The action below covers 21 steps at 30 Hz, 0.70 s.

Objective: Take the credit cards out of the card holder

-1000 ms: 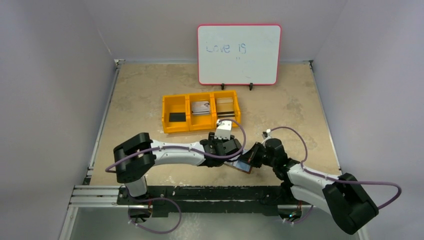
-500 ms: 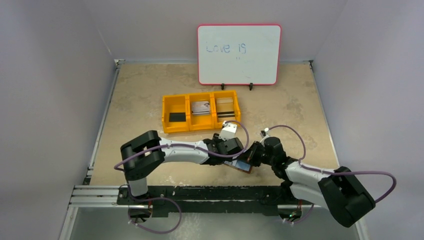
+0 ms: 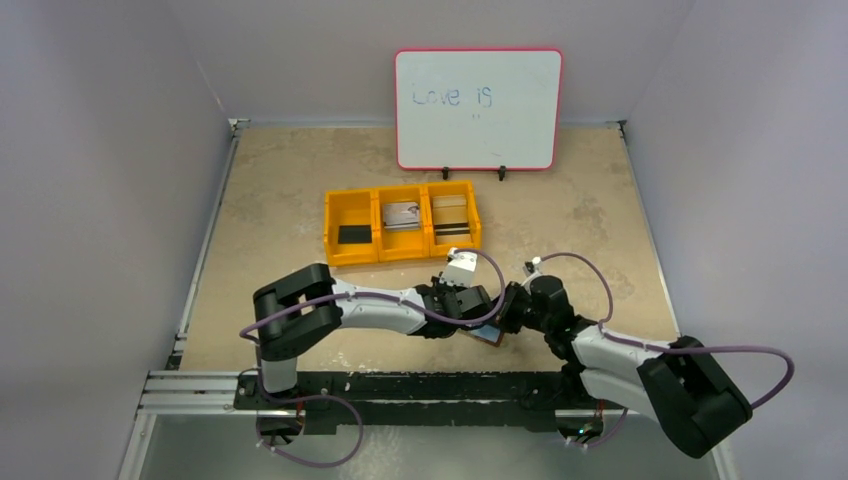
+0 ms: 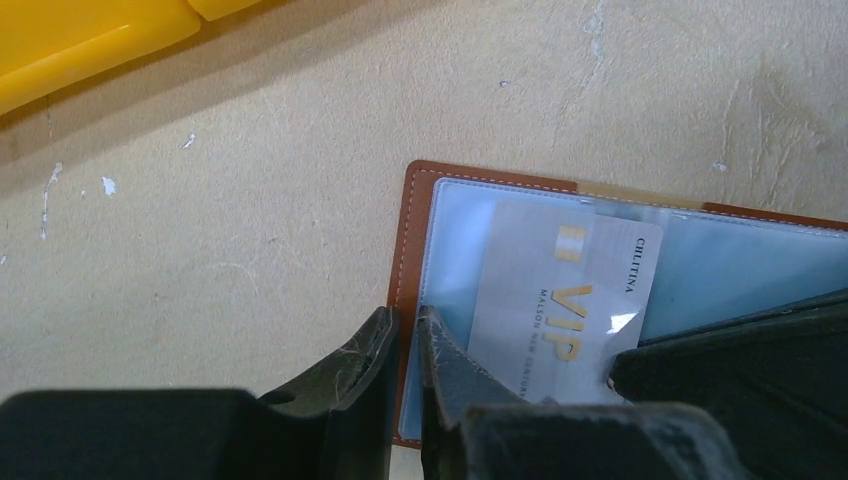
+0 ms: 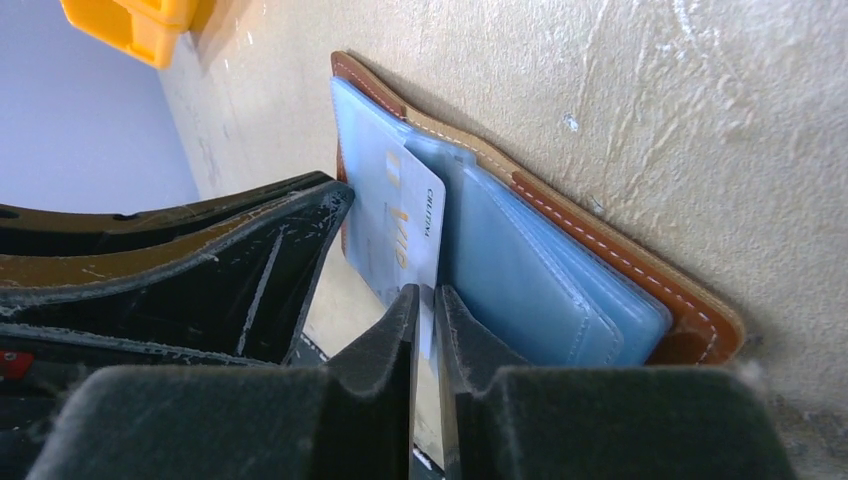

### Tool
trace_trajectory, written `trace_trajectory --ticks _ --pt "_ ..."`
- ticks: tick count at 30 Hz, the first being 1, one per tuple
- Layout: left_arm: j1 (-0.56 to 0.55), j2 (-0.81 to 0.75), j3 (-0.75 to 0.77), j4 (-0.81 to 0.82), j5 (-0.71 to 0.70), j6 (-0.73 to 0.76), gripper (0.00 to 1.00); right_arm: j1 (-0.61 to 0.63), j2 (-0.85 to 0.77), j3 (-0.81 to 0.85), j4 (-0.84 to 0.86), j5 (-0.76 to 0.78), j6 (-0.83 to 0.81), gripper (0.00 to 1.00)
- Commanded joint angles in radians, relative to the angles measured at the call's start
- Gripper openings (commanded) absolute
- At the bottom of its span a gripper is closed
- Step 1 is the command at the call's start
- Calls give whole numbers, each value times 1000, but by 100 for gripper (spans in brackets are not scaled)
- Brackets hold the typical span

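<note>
Right claw [image 5: 427,298] is slightly open around the near edge of the pale VIP card [image 5: 398,225], and that card sticks out from the clear sleeves [image 5: 520,280] toward the fingers. Just beside it, the left claw [image 4: 406,322] is closing on the stitched edge of the brown wallet [image 4: 408,230], with leather showing in the narrow gap between its fingers. The wallet lies open on the table [image 3: 290,190] near the front edge, right where the two arms meet.

Further back sits the yellow bin [image 3: 400,253] with cards in all three compartments: a black card [image 3: 352,234] on the left, a grey card [image 3: 401,216] in the middle, and a beige card [image 3: 451,212] with a dark stripe on the right. Beyond that, a whiteboard [image 3: 478,120] stands upright at the far edge, with "Love is" written on it.
</note>
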Motion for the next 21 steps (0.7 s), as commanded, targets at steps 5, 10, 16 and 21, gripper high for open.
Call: trace_trajectory --ticks 5,10,16,21 --pt "-18 57 -28 -58 47 -39 10 -3 17 -16 93 39 94 23" --pt "-17 49 -34 -53 49 -39 8 -2 50 -40 147 46 119 28" --pt "-19 46 -41 -29 68 -33 4 -3 92 -35 201 37 132 24" --pt "-19 40 -51 -19 76 -37 3 -3 125 -57 272 54 144 20"
